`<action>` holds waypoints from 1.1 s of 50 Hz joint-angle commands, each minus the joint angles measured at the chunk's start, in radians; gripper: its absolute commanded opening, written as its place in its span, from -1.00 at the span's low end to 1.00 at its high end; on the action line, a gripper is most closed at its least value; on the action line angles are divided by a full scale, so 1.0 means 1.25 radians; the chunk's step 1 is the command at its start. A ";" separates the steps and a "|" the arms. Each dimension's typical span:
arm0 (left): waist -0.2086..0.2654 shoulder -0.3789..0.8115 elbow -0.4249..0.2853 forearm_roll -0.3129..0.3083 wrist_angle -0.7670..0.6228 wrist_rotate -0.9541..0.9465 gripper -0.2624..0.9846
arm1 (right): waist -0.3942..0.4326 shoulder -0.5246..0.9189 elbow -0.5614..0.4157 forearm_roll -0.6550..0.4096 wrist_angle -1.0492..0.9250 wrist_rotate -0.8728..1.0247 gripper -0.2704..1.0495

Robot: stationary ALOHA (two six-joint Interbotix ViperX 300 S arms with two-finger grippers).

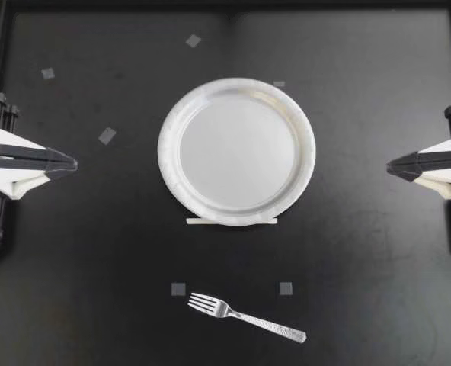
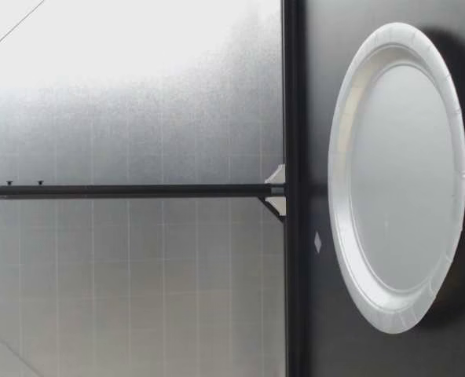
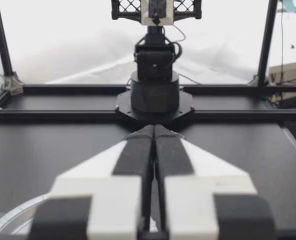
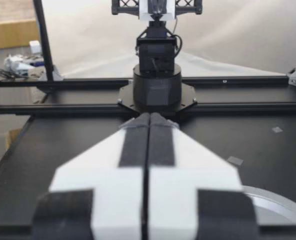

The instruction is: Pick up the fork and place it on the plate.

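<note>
My left end effector and right end effector are pinched closed, empty, probably just parked, round white paper plate between them and the silver metal fork lying on the black surface well apart from both.

Black table; grey tape squares scattered across it; pale strip lying flat mid-table.
</note>
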 commanded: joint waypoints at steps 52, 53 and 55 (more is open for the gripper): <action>-0.006 -0.059 0.038 -0.002 -0.056 0.006 -0.59 | -0.007 -0.001 0.029 -0.001 -0.047 -0.004 -0.67; -0.005 -0.059 0.039 -0.002 -0.058 0.005 -0.59 | -0.007 -0.001 0.031 -0.001 -0.048 -0.004 -0.67; -0.005 -0.059 0.040 -0.002 -0.059 0.005 -0.59 | -0.007 -0.001 0.029 -0.001 -0.048 -0.004 -0.67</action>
